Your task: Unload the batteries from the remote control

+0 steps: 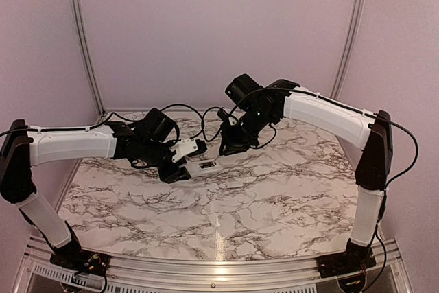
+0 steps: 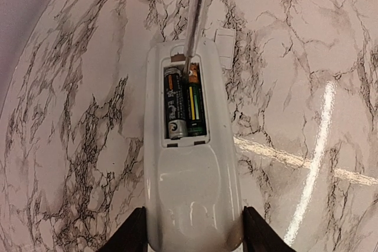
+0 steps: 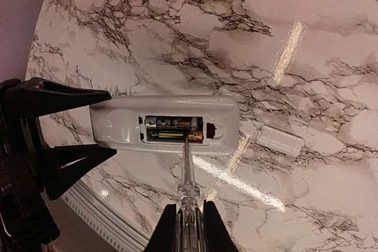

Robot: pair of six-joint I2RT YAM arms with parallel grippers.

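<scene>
Left tool (image 2: pixel 194 234) grips the near end of the remote control (image 2: pixel 189 175), jaws half spread, arm reaching inward. Right tool (image 3: pixel 190 228) is clamped on a screwdriver (image 3: pixel 186 175), wrist angled down. The tip sits ahead in the open recess against the batteries (image 2: pixel 183 104). A cover plate (image 3: pixel 279 140) lies beyond on the tabletop (image 3: pixel 295 57).

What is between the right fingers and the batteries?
A screwdriver: the right fingers grip its handle, its shaft reaches the batteries in the remote; seen in the right wrist view.
</scene>
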